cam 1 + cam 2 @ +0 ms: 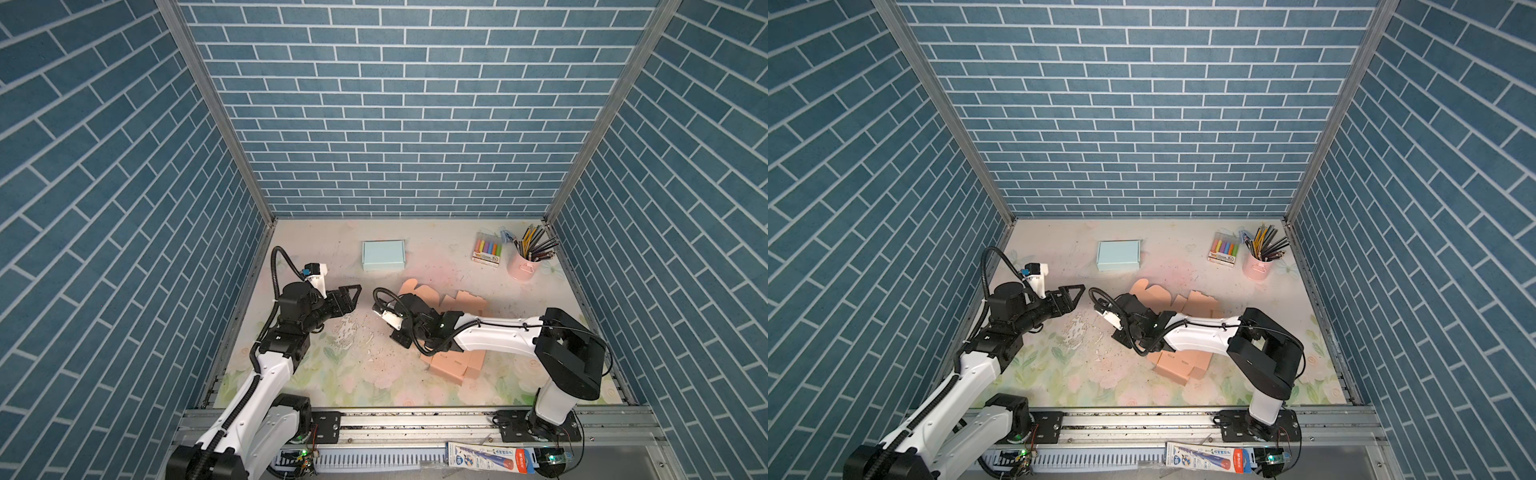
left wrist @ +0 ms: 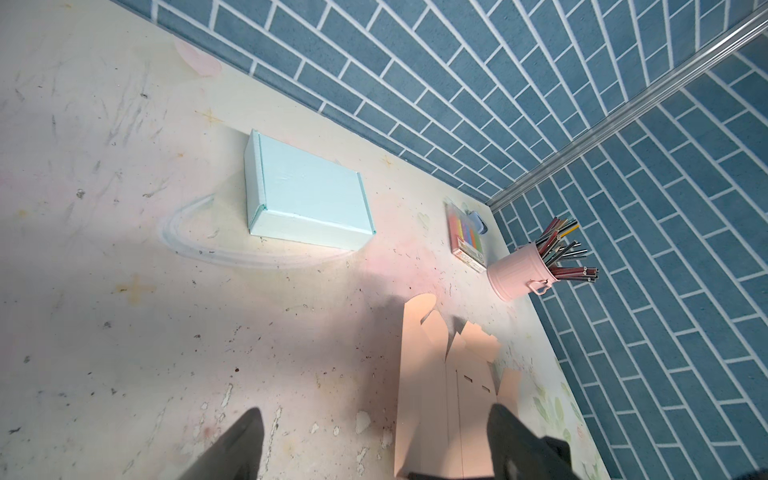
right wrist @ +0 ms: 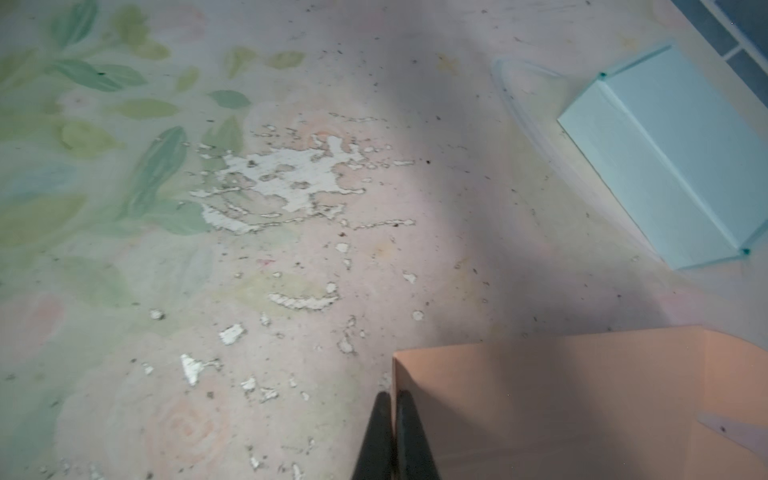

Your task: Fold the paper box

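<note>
Right hand (image 3: 392,401) tight on peach box (image 3: 561,399) edge, worn mat (image 3: 457,249) open beside.

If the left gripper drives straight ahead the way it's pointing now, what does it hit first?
Most likely the peach paper box, which lies ahead between the left gripper's open jaws; depth is unclear.
</note>
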You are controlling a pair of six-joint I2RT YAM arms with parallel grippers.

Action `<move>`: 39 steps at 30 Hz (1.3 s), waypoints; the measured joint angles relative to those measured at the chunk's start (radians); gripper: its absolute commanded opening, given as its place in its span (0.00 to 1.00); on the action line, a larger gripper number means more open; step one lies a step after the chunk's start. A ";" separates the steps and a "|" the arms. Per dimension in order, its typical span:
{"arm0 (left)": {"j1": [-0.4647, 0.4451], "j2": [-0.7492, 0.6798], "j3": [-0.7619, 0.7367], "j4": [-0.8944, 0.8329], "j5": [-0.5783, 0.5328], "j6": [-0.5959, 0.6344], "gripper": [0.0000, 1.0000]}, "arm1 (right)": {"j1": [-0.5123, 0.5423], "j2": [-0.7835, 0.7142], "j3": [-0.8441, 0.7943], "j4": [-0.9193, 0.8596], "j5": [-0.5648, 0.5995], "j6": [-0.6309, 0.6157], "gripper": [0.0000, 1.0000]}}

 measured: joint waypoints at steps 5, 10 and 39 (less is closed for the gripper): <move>0.025 0.000 0.000 0.000 0.005 -0.003 0.84 | 0.032 0.002 0.000 0.037 -0.054 -0.030 0.09; 0.030 0.018 0.000 0.005 0.011 -0.004 0.84 | 0.040 0.015 0.004 0.043 -0.075 -0.039 0.32; -0.346 0.095 -0.077 0.120 -0.084 0.021 0.87 | -0.195 -0.447 -0.242 -0.230 -0.037 0.680 0.68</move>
